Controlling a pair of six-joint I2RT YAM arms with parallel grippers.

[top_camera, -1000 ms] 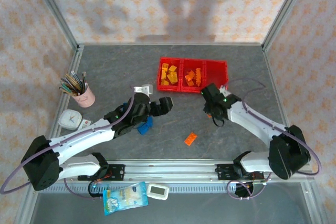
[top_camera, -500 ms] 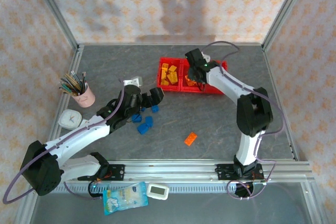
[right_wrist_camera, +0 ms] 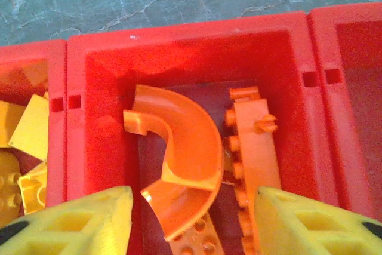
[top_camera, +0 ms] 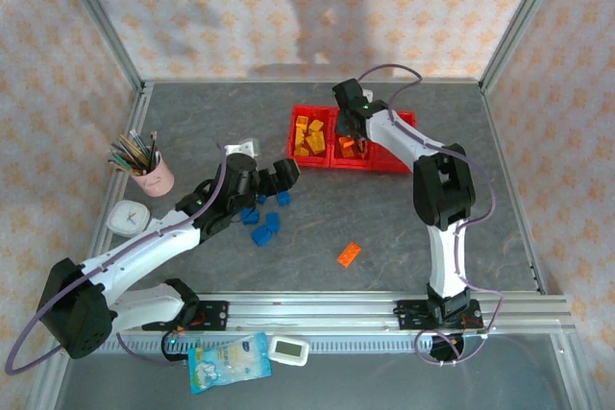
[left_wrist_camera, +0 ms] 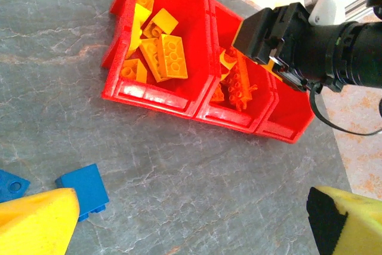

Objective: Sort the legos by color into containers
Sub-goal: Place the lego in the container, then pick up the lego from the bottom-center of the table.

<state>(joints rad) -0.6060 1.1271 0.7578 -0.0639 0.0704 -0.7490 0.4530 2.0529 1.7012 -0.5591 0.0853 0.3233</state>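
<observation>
A: Item one, right gripper point(right_wrist_camera: 191, 207). What do we log?
B: Fingers apart, nothing between them. It hangs over the middle bin point(right_wrist_camera: 179, 58) of the red tray point(top_camera: 312, 164), which sits at 12 o'clock on the table in the top view. Under it lie an orange arc point(right_wrist_camera: 179, 141) and a long orange bar point(right_wrist_camera: 255, 141).
A: Item two, left gripper point(left_wrist_camera: 191, 219)?
B: Also spread wide and empty, toward 9 o'clock from the table's centre and pointed at the tray. Blue legos point(top_camera: 265, 228) lie loose on the table just beside it. The left wrist view puts one blue block point(left_wrist_camera: 83, 188) near the left finger.
A: Bins, left to right?
B: Yellow blocks point(left_wrist_camera: 158, 49) in the left one and orange pieces in the middle. The right bin point(left_wrist_camera: 280, 114) looks bare as far as we can see.
A: Strays?
B: One orange brick point(top_camera: 350, 253) on the table at 6 o'clock from the tray, well apart from both grippers.
A: Step in hand?
B: We judge the right arm to be at the drop-off end of an orange delivery, with nothing in its grasp. Next, we reckon, it needs to lift clear of the bin wall and swing toward 6 o'clock for the stray brick. The left arm needs to close on a blue piece and carry it to the bare bin at the tray's 3 o'clock end. Both arms would meet at the tray, so we would stagger them
</observation>
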